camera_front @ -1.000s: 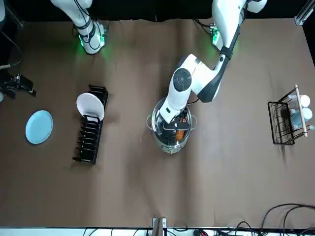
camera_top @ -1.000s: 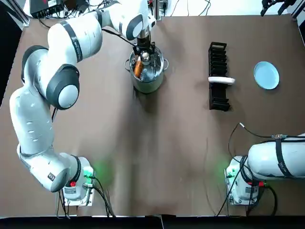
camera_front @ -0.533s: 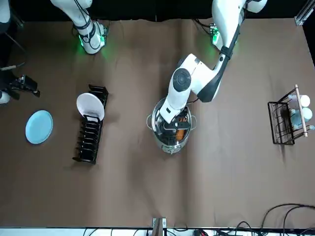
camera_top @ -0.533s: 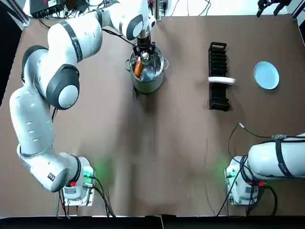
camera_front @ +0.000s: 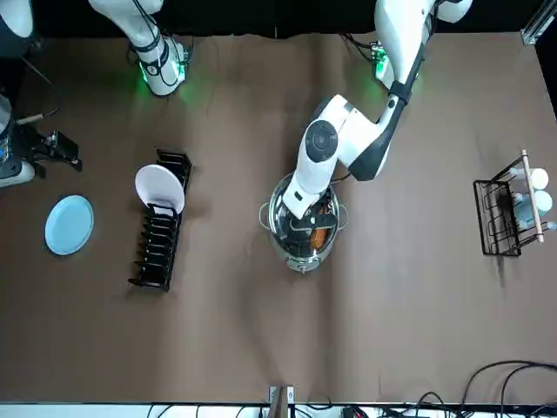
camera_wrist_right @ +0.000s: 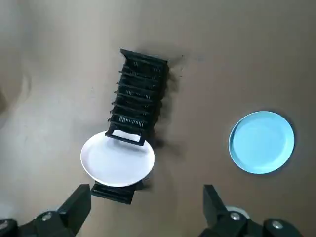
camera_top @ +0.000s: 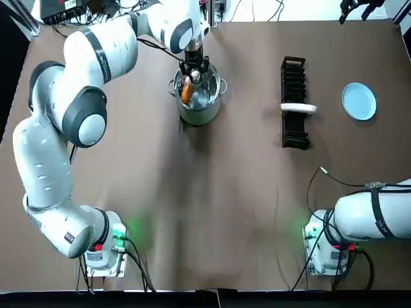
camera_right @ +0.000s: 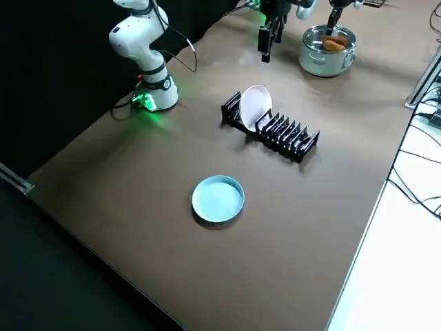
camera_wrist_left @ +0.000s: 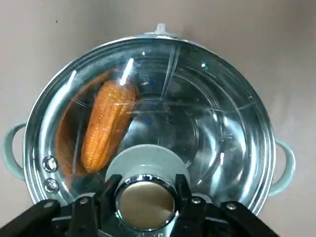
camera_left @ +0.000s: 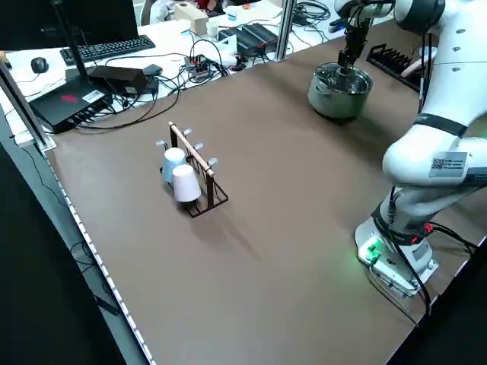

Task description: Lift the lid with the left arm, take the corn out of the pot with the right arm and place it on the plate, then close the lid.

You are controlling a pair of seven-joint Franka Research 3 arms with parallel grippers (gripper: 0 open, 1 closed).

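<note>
Lying tilted inside the steel pot (camera_wrist_left: 284,163), the orange corn cob (camera_wrist_left: 106,126) shows through the domed glass lid (camera_wrist_left: 207,98) that covers the pot. You see the left gripper (camera_top: 192,69) directly above, its fingers (camera_wrist_left: 81,210) pinching the lid's round metal knob (camera_wrist_left: 144,200) from both sides. Farther out on the brown table (camera_top: 244,212) stands a black dish rack (camera_top: 293,122) holding one white plate (camera_top: 298,108), with a round pale-blue plate (camera_top: 359,101) beyond it. The right gripper (camera_front: 63,150) hangs high near the table's far edge, on the blue plate's side, fingers spread wide.

Orange corn (camera_wrist_left: 106,128), silver pot (camera_left: 335,103) — pale-green handles (camera_wrist_left: 286,165), light-blue plate (camera_top: 359,101), black rack (camera_top: 294,131), brown table (camera_top: 225,212)
</note>
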